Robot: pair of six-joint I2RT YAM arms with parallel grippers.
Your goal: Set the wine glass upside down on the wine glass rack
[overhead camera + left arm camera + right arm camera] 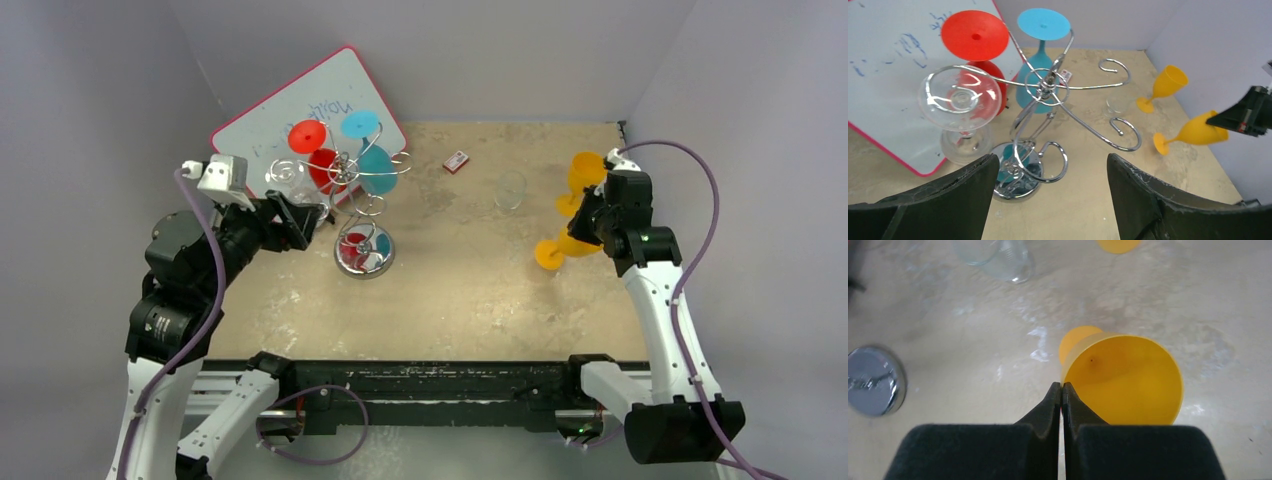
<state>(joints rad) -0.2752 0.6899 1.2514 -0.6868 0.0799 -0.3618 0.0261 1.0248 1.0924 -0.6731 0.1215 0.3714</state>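
The wine glass rack stands at the left of the table on its round shiny base. Three glasses hang upside down on its arms: a red one, a teal one and a clear one. My left gripper is open just left of the rack, with nothing between its fingers. At the far right, my right gripper is shut on the rim of a yellow wine glass, which it holds tilted with the foot low.
A second yellow wine glass stands upright behind the right gripper. A clear tumbler sits mid-table, with a small red box further back. A pink-framed whiteboard leans behind the rack.
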